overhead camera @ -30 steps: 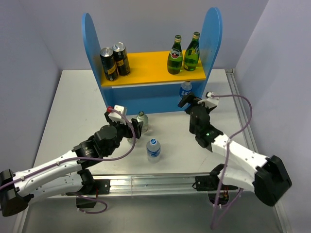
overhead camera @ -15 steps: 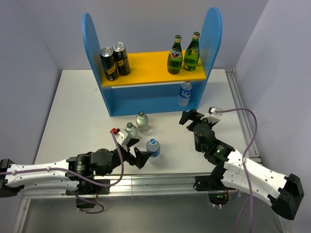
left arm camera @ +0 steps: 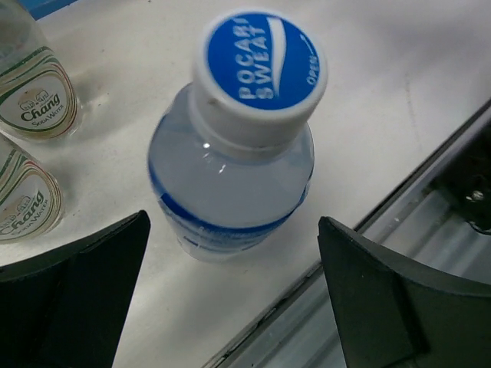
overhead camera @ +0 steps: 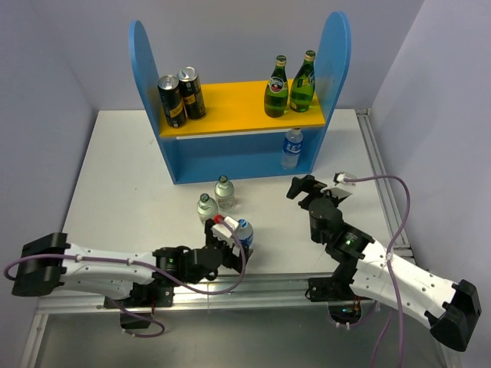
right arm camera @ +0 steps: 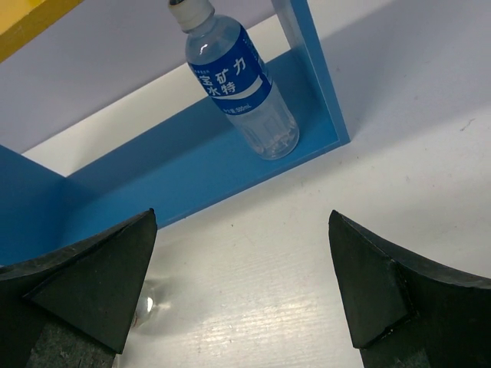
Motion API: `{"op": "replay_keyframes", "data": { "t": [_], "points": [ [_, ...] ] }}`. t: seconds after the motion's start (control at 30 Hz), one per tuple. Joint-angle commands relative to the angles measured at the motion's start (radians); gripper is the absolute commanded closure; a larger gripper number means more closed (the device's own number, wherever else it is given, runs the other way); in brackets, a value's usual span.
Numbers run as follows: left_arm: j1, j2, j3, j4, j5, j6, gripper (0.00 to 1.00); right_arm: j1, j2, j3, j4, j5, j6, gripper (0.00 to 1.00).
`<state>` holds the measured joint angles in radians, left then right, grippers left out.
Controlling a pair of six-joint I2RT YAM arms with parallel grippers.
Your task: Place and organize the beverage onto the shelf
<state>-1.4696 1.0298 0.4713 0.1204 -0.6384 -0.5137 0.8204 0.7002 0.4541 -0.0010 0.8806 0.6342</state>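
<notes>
Blue-capped water bottle (left arm camera: 234, 153) standing inside wide-open left claw (left arm camera: 234, 226), untouched, right claw (right arm camera: 242, 222) equally wide, empty, facing shelf (right arm camera: 153, 184).

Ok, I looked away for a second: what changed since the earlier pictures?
The left gripper swung from the squat bottles to straddle the table's water bottle, open. The right gripper backed off from the shelf's water bottle, open. The cans, green bottles and all others stayed put.

Left arm (overhead camera: 100, 264), right arm (overhead camera: 399, 277): white links, black joints, black end blocks. Purple cables (overhead camera: 382, 179) run along both. Left gripper (overhead camera: 232, 239), right gripper (overhead camera: 304, 185) black; fingers (left arm camera: 77, 291) matte wedges. White wrist module (overhead camera: 227, 223), red tip.
</notes>
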Motion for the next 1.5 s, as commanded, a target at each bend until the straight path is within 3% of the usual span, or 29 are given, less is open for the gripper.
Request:
{"op": "replay_keyframes", "data": {
  "t": [0.0,0.1,0.2,0.27,0.3,0.4,0.53,0.97,1.47],
  "points": [
    [-0.005,0.103,0.038,0.172,-0.075,-0.009,0.03,0.006,-0.042,-0.020,0.018,0.044,-0.001,0.00],
    [0.002,0.197,0.073,0.211,-0.128,0.000,0.05,0.006,-0.054,-0.023,0.012,0.050,-0.002,0.00],
    [0.022,0.271,0.096,0.268,-0.158,0.004,0.12,0.006,-0.068,-0.023,0.009,0.057,-0.002,0.00],
    [0.044,0.306,0.108,0.308,-0.153,0.003,0.32,0.006,-0.079,-0.026,0.009,0.061,-0.001,0.00],
    [0.051,0.341,0.116,0.311,-0.156,-0.002,0.63,0.006,-0.085,-0.028,0.009,0.063,-0.002,0.00],
    [0.078,0.406,0.167,0.306,-0.156,0.000,1.00,0.006,-0.100,-0.032,0.009,0.067,-0.001,0.00],
    [0.101,0.473,0.269,0.300,-0.152,0.072,1.00,0.006,-0.116,-0.034,0.009,0.070,-0.002,0.00],
    [0.362,0.714,0.689,0.433,0.026,0.294,1.00,0.006,-0.151,-0.063,0.016,0.087,-0.010,0.00],
    [0.584,1.026,1.014,0.472,0.160,0.277,1.00,0.006,-0.137,-0.072,0.036,0.070,-0.010,0.00]
  ]
}}
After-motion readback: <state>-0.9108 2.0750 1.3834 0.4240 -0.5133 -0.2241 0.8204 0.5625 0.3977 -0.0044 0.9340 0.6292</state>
